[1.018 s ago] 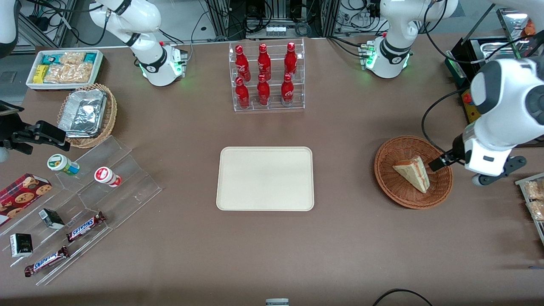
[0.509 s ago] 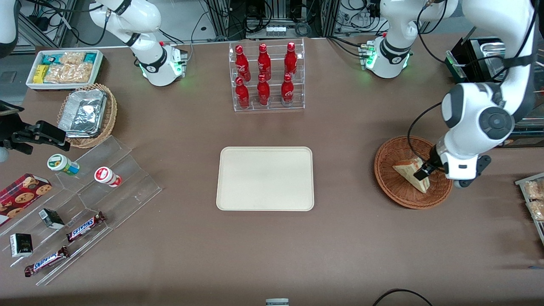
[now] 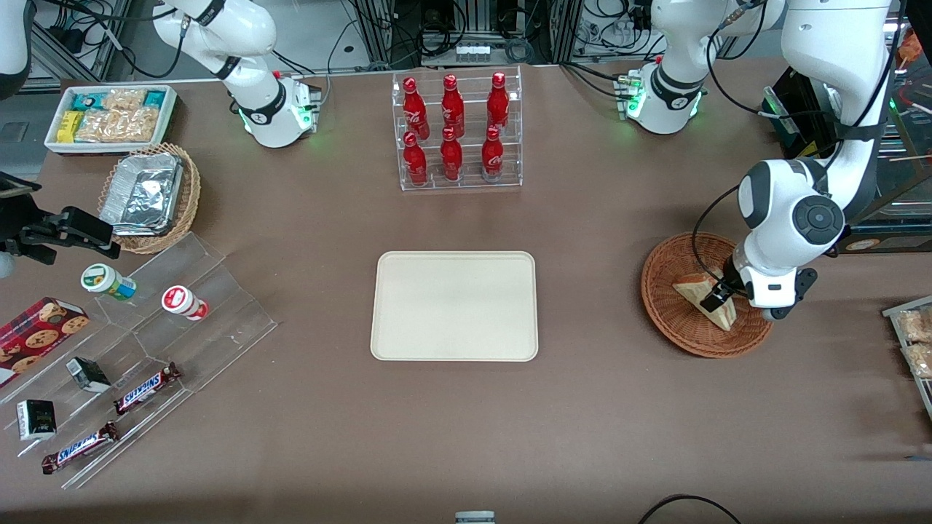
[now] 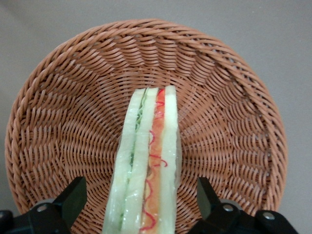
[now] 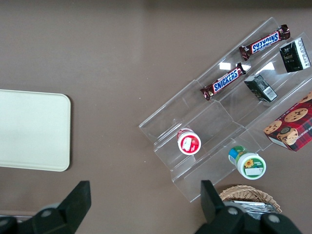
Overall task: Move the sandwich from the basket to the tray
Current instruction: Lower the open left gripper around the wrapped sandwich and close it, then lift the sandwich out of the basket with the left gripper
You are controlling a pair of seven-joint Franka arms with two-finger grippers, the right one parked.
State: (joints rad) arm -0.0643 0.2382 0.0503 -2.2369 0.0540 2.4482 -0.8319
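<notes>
The sandwich [image 3: 697, 294], a pale bread wedge with red and green filling, lies in the reddish-brown wicker basket [image 3: 666, 320] toward the working arm's end of the table. My left gripper [image 3: 719, 295] is above the sandwich, open, not closed on it. In the left wrist view the sandwich [image 4: 146, 161] stands on edge between the two black fingers [image 4: 73, 200] with a gap on both sides, over the basket [image 4: 63, 117]. The cream tray [image 3: 454, 306] lies flat at the table's middle, bare.
A clear rack of red bottles [image 3: 456, 131] stands farther from the camera than the tray. Toward the parked arm's end are a lighter basket with a foil tray [image 3: 149, 196], a white bin of snacks [image 3: 111, 116] and a clear stepped stand with snacks [image 3: 145, 349].
My left gripper has come down toward the sandwich and is still above it. The sandwich and basket have not moved.
</notes>
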